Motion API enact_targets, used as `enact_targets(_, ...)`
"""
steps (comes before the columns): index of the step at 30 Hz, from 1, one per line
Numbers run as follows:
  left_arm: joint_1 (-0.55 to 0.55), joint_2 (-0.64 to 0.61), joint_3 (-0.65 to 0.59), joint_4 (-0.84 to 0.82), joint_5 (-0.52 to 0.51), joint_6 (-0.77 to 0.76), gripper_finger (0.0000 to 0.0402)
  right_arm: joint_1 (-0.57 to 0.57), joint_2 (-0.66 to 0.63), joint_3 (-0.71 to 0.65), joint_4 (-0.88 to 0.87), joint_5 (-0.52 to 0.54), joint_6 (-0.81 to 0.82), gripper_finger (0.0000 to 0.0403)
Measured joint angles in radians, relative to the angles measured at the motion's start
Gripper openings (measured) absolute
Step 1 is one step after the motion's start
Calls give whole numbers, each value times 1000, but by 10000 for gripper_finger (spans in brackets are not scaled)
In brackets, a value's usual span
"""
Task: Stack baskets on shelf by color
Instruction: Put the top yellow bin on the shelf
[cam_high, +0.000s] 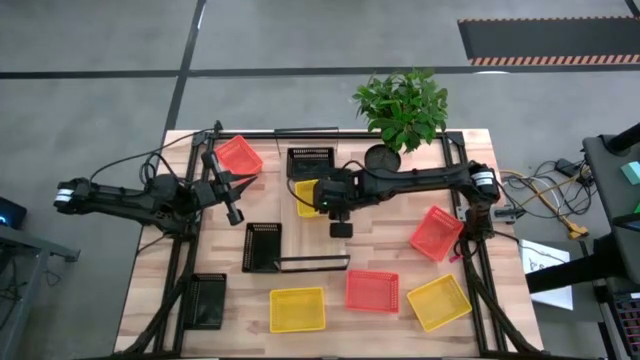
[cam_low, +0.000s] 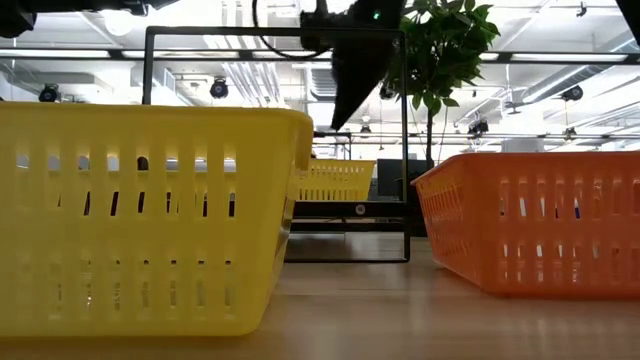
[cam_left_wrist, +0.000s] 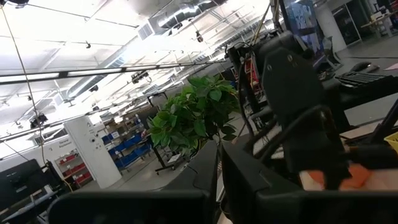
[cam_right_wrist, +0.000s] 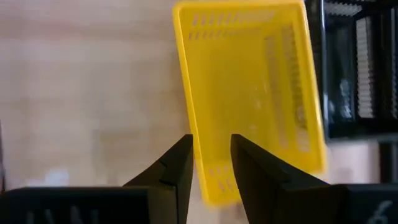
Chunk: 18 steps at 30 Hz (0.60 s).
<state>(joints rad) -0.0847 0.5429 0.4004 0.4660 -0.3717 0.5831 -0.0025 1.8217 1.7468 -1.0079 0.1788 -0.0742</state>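
The yellow basket (cam_right_wrist: 249, 93) lies on the shelf (cam_high: 300, 200), next to a black basket (cam_high: 310, 160), and the right claw (cam_right_wrist: 210, 168) hangs just above its near rim. In the right wrist view we see the two fingers (cam_right_wrist: 177, 168) a little apart, one on each side of the basket's edge; the claw looks released and grasps nothing. The left claw (cam_high: 236, 215) is clenched and empty; it waits at the left side of the bench (cam_high: 400, 320), near a red basket (cam_high: 238, 156). On the front part of the bench we see more baskets: one yellow (cam_high: 297, 309), one red (cam_high: 372, 291), another yellow (cam_high: 438, 302) and another red (cam_high: 436, 232). A potted plant (cam_high: 402, 105) stands at the back edge.
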Motion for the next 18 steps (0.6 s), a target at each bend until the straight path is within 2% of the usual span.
enact_targets(4,0,0,0,0,0,0,6,-12,-2,41,-191,67,1,73)
enact_targets(7,0,2,0,0,0,0,6,-35,-2,20,-248,83,25,37)
enact_targets(10,0,2,0,5,0,0,6,-52,0,-15,-246,83,37,13)
enact_targets(18,0,3,0,8,0,0,6,-100,7,-128,-90,67,-5,9)
